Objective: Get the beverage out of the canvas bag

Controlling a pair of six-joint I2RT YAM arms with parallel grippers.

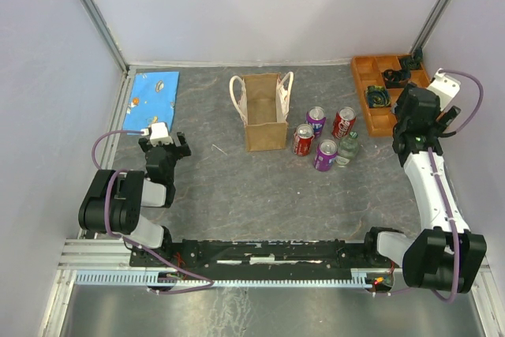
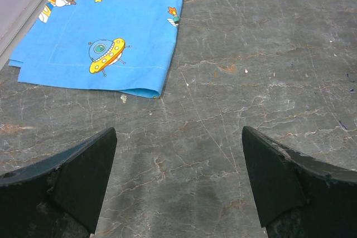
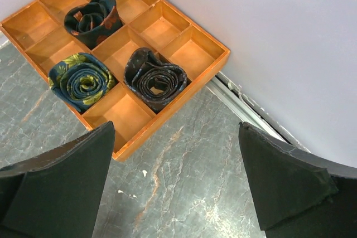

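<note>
The canvas bag (image 1: pixel 264 112) is tan-brown with two cream loop handles. It stands upright at the back middle of the table, mouth open upward. I cannot make out any beverage inside it. Just right of it stand several drink cans (image 1: pixel 303 140) and a clear bottle (image 1: pixel 347 149). My left gripper (image 1: pixel 164 143) is open and empty, low over the table well left of the bag; in the left wrist view (image 2: pixel 178 154) only bare table lies between its fingers. My right gripper (image 1: pixel 430 108) is open and empty at the far right by the orange tray; it also shows in the right wrist view (image 3: pixel 175 149).
A blue patterned cloth (image 1: pixel 154 94) lies at the back left, also in the left wrist view (image 2: pixel 111 26). An orange compartment tray (image 1: pixel 364 76) with rolled dark ties sits at the back right, also in the right wrist view (image 3: pixel 167 26). Grey walls enclose the table.
</note>
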